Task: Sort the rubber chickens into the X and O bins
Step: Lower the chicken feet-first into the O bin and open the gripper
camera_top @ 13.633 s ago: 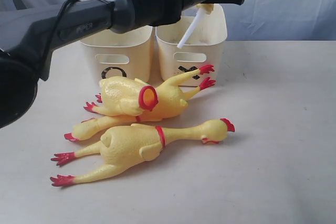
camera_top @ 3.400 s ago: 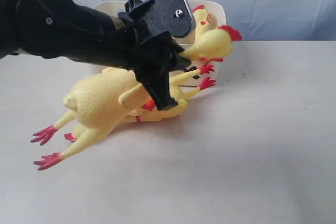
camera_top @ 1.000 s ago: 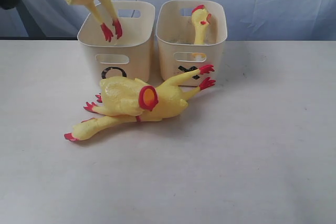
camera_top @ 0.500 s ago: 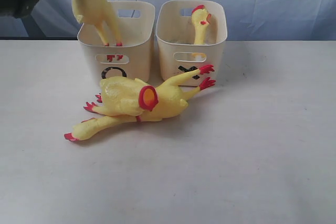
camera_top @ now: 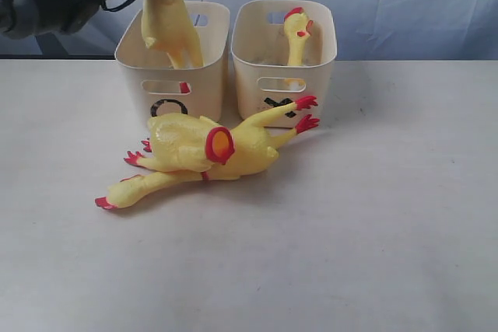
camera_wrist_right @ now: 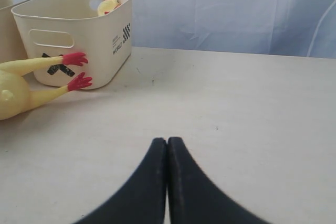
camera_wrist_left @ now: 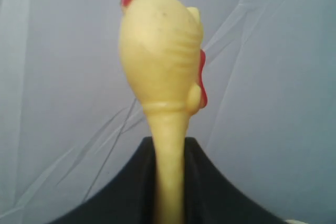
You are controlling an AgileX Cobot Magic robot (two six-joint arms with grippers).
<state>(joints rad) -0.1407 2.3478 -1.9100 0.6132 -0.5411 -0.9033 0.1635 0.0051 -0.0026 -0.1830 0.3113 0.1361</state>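
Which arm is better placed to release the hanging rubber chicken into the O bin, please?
Left: the left tool grips the rubber chicken by the neck, feet inside the O bin. The right tool is shut, empty, away from it.

A pale cream table (camera_top: 373, 231), matte and faintly speckled, fills the foreground. Behind the table hangs a creased blue-grey cloth (camera_top: 412, 5). A dark strip (camera_top: 47, 56) runs along the table's far edge on the left. The light is soft and even, and shadows on the table are faint.

I've lifted the front chicken (camera_top: 170, 25) off the table (camera_top: 373, 192) and lowered it feet-first, apparently well down, into the O bin (camera_top: 206, 95).
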